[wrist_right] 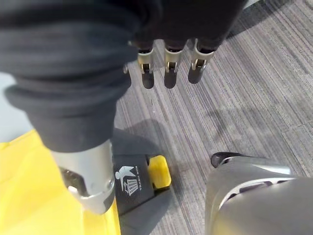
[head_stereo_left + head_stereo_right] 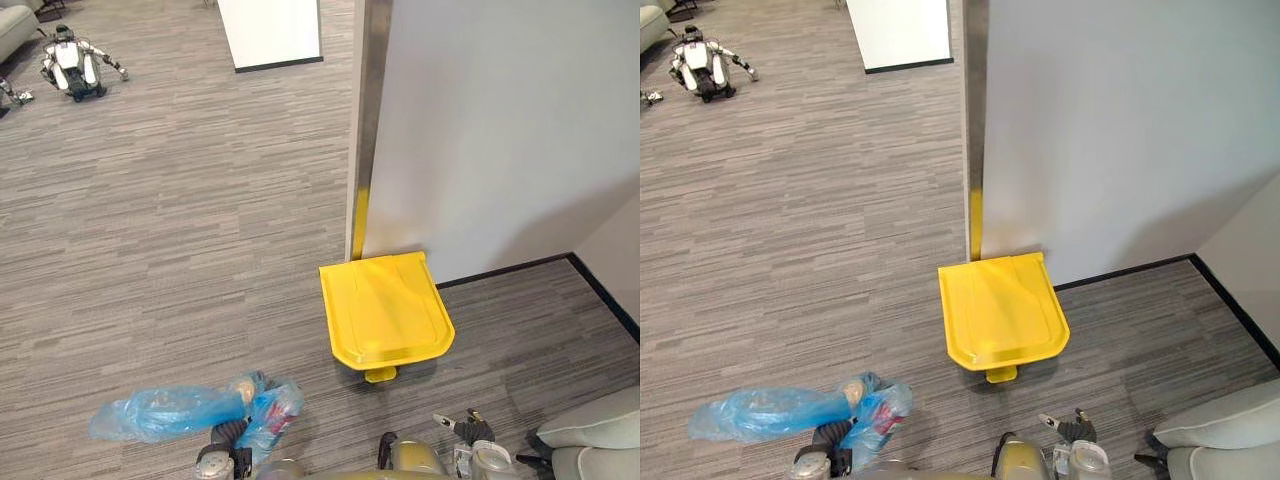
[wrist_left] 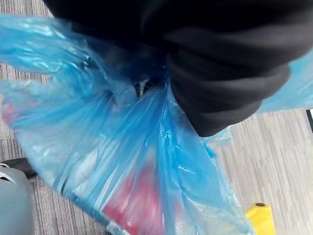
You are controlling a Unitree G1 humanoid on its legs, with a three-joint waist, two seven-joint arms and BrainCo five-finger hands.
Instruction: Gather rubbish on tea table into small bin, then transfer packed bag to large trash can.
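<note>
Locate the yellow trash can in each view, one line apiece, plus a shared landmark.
Left eye view: yellow trash can, centre, against the grey wall.
Right eye view: centre, same wall.
Left wrist view: yellow corner, likely its foot pedal, past the blue bag.
Right wrist view: lid beside the right hand.
Shared landmark: its front foot pedal.

A bright yellow trash can (image 2: 385, 310), a translucent blue bag (image 2: 165, 412) showing red inside, and grey streaked carpet (image 2: 180, 220).
</note>
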